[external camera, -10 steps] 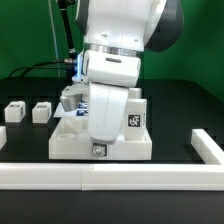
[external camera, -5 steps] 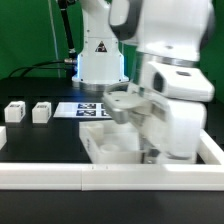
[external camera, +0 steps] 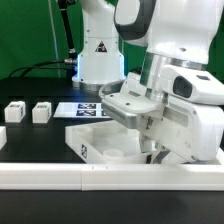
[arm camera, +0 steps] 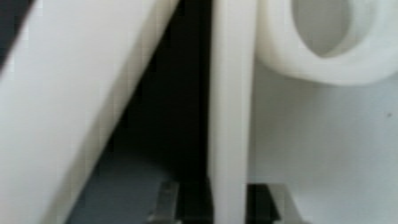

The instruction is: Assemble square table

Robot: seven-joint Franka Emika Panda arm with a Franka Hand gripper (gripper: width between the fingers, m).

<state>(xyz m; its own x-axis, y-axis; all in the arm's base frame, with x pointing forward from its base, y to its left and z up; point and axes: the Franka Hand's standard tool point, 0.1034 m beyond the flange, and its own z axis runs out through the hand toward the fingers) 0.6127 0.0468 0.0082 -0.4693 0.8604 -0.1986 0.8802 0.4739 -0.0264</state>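
Note:
The square table's top [external camera: 100, 140], a large white slab with a raised rim, rests near the front rail with one corner toward the exterior view's left. My gripper [external camera: 150, 148] comes down on its right side and is shut on the slab's rim. In the wrist view the thin white rim [arm camera: 228, 120] runs straight between my dark fingertips [arm camera: 187, 205], with my gripper [arm camera: 228, 205] closed around it, and a round corner hole [arm camera: 338, 40] shows beside it. Two small white legs [external camera: 16, 111] [external camera: 41, 111] lie at the left.
A long white L-shaped rail [external camera: 50, 176] runs along the table's front and turns up at the right. The marker board [external camera: 85, 108] lies flat behind the slab, before the arm's base [external camera: 98, 65]. The arm's bulky wrist hides the slab's right part.
The arm has swung toward the exterior view's right, carrying the slab with it. The slab has turned, and its corner now points left. The gripper stayed shut throughout.

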